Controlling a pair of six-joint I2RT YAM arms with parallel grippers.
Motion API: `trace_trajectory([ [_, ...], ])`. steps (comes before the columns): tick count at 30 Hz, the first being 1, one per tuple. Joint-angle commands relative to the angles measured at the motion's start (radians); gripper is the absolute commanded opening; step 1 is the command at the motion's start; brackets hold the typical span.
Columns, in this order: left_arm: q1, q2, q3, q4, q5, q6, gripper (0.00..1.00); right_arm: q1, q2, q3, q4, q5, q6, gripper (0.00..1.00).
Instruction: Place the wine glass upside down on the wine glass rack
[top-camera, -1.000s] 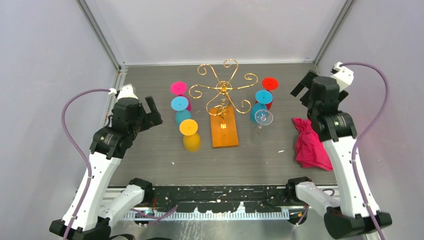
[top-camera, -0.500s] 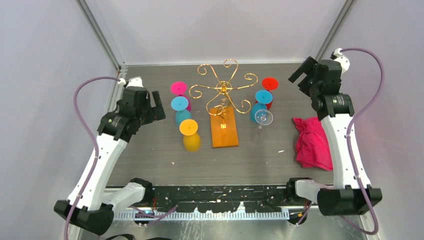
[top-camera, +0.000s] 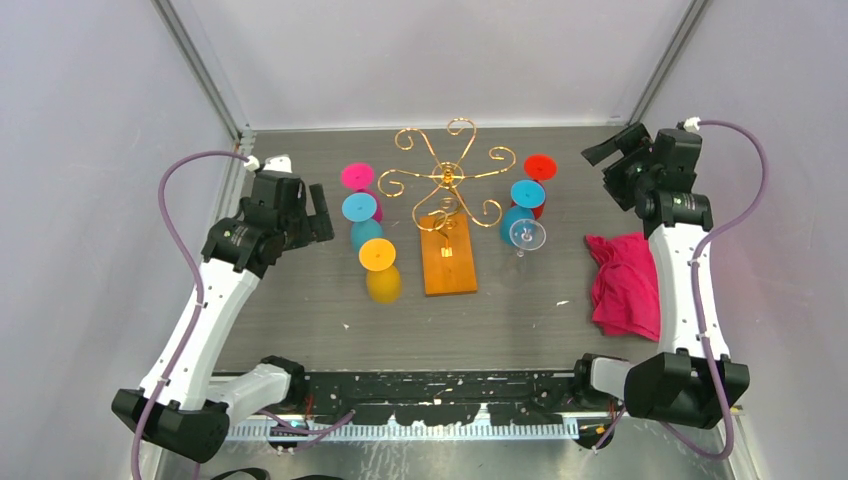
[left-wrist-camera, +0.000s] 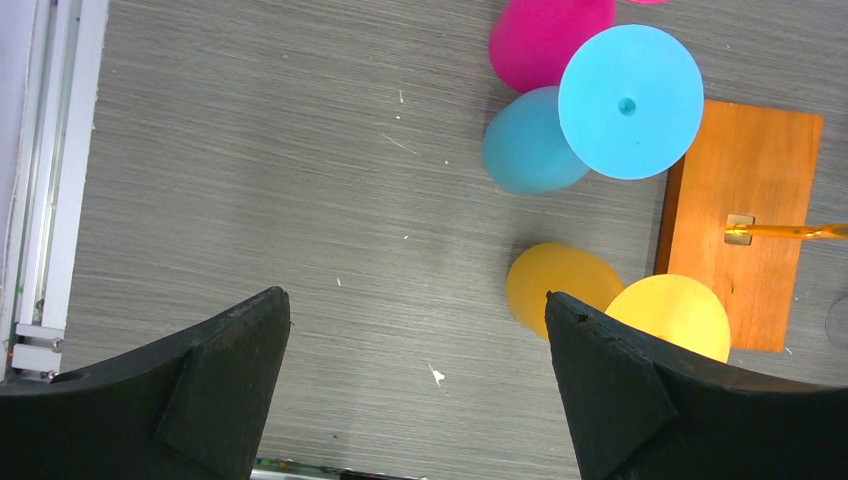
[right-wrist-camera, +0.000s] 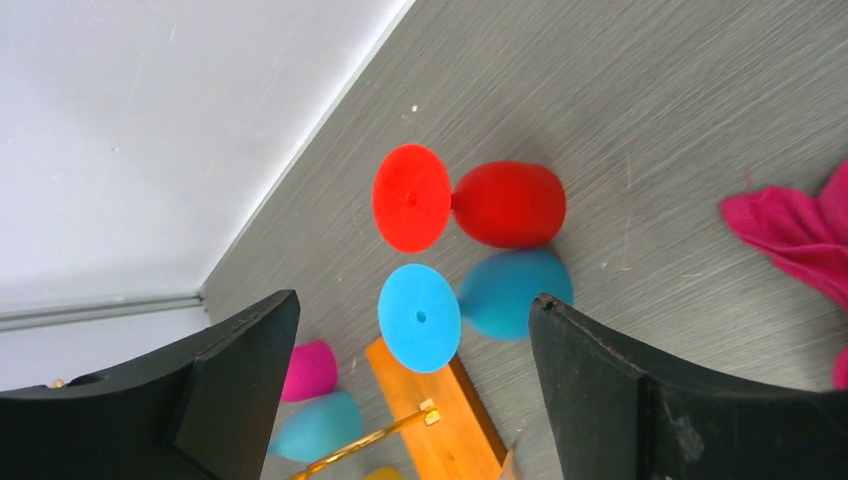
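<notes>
Grey wood-grain table (top-camera: 300, 310), white booth walls.

Top view: wine glass rack (top-camera: 445, 182) stands mid-table toward the back. Foot-up on the table to its left: pink glass (top-camera: 357, 178), left blue glass (top-camera: 359, 208), yellow glass (top-camera: 377, 255). To its right: red glass (top-camera: 540, 167), right blue glass (top-camera: 527, 193), clear glass (top-camera: 527, 235). Pink cloth (top-camera: 625, 285) lies far right.

Left wrist: left gripper (left-wrist-camera: 417, 300) has its jaws spread wide, empty, over bare table.

Right wrist: right gripper (right-wrist-camera: 415, 300) also has its jaws apart, holding nothing.

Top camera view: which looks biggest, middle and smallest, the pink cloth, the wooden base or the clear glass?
Largest: pink cloth
Next: wooden base, somewhat smaller
Smallest: clear glass
</notes>
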Motion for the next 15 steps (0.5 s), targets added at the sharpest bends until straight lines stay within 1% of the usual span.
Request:
trace_trajectory([
  [1, -0.004, -0.021, -0.003, 0.027, 0.019, 0.011, 1.00, -0.011, 0.001, -0.040, 0.098, -0.117, 0.091, 0.90],
  [8, -0.005, -0.027, -0.019, 0.047, 0.040, -0.005, 1.00, -0.011, 0.015, -0.139, 0.187, -0.177, 0.139, 0.89],
  [15, -0.005, -0.023, -0.032, 0.056, 0.046, -0.014, 1.00, -0.011, 0.038, -0.192, 0.240, -0.190, 0.149, 0.88],
])
